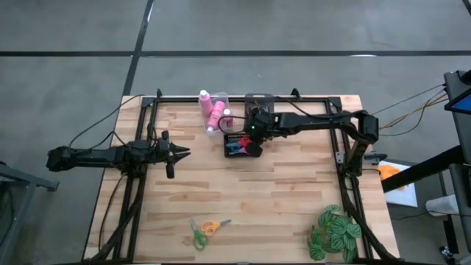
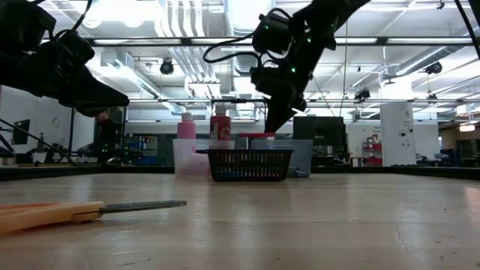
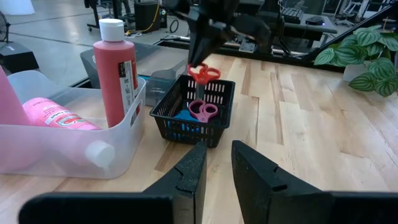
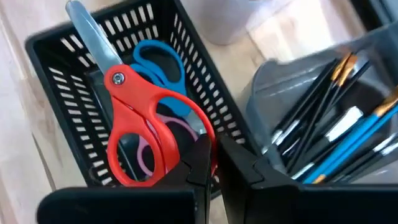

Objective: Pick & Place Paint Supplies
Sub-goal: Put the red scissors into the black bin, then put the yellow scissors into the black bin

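Right gripper (image 4: 214, 163) is positioned over the small black plastic mesh basket (image 1: 237, 145) at the far middle of the light wooden plank surface (image 1: 250, 199), clamped on one handle loop of the red-handled scissors (image 4: 140, 121), which are held blades-down into the basket. Blue-handled scissors (image 4: 155, 62) and pink-handled scissors (image 3: 203, 111) are seen lying inside the basket. Beside it, black, blue and wooden paintbrushes (image 4: 336, 118) are seen in a clear grey bin (image 4: 280, 93). Pink paint bottles with white caps (image 1: 215, 108) are kept in a clear plastic tub (image 3: 74, 146) just beside the basket. Left gripper (image 1: 179, 153) is held above the surface's left side, fingers narrowly apart, nothing held. Orange-and-green-handled scissors (image 1: 204, 230) are left on the surface at the near edge, well apart from the basket. A green leafy plant (image 1: 335, 232) is seen at the near right corner.
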